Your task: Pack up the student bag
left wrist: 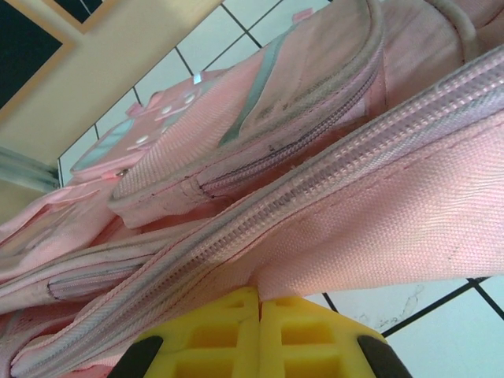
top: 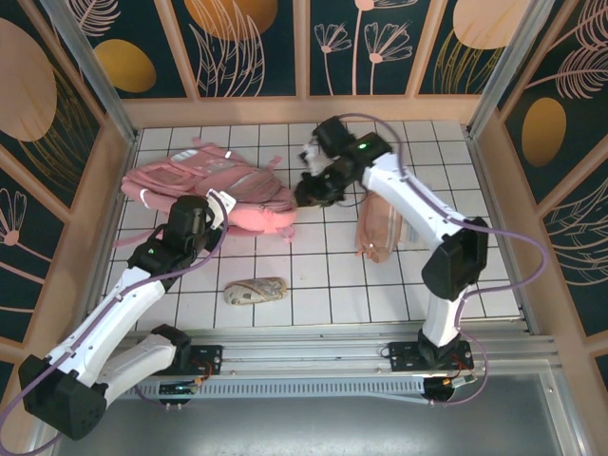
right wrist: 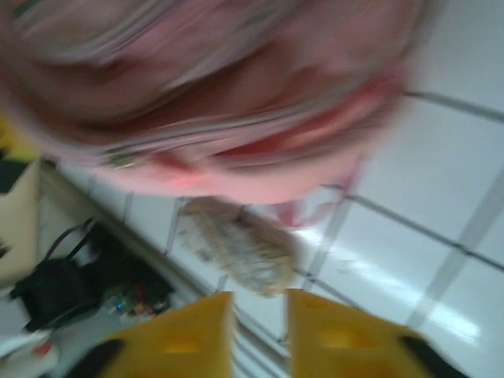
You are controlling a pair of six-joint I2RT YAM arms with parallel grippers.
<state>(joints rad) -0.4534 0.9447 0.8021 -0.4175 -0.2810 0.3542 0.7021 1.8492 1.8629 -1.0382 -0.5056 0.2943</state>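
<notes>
Student bag (top: 204, 180): flat on the far-left part of the tiled worktop (top: 332, 285).
Left claw (left wrist: 258, 305): clenched, its yellow pads together at the bag's zipped near edge. Fabric is pinched.
Right claw (right wrist: 260, 319): released, its fingers slightly parted, at the bag's right end — blurred view.
Patterned pouch (top: 255, 291): nearer the front, apart from the bag.

Contents of the white tiled table (top: 332, 285), walled in by dark floral panels:
- Student bag (top: 204, 180): pink backpack, lay flat at the far left, straps trailing toward the near side.
- Peach-pink pencil pouch (top: 380, 228): lay right of centre, well apart from the bag and partly under the right arm.
- Small beige patterned pouch (top: 255, 291): lay alone near the front edge.
- Left gripper (top: 211, 211): sat at the bag's near edge.
- Right gripper (top: 312, 193): was at the bag's right end.
- Aluminium rail (top: 313, 344): carried both arm bases.
</notes>
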